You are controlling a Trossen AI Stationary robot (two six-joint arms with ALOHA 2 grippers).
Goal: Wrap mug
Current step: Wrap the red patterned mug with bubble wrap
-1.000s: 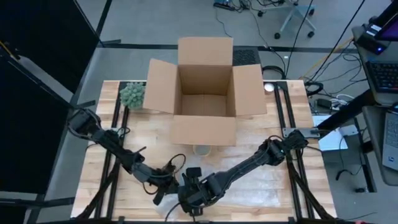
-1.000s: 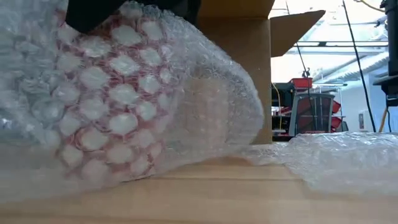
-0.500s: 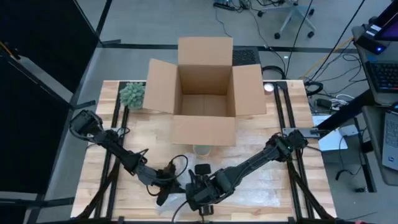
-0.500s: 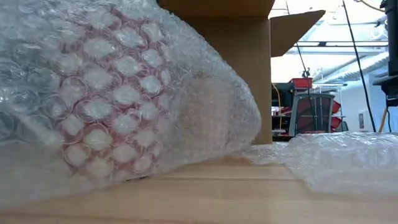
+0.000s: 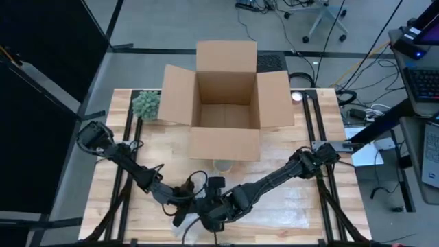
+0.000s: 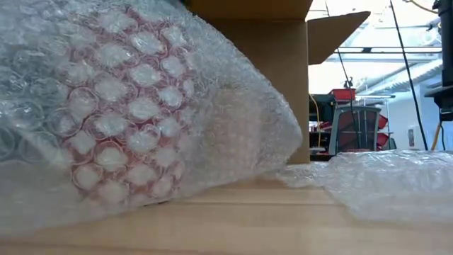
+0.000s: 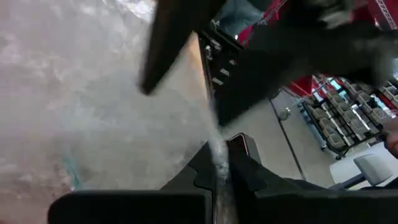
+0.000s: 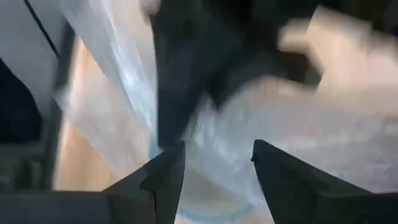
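Just in front of the cardboard box (image 5: 226,103), the mug (image 6: 117,134) lies swaddled in bubble wrap (image 6: 233,120); left gripper (image 7: 219,163) pinching the sheet should hold taut while the released right gripper (image 8: 214,163) tucks snugly.

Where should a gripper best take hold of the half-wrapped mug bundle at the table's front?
Probably the loose bubble wrap trailing flat beside the red mug, coming from above: the bundle is rounded and bulky, the flap thin enough to pinch. The left gripper already pinches a wrap edge.
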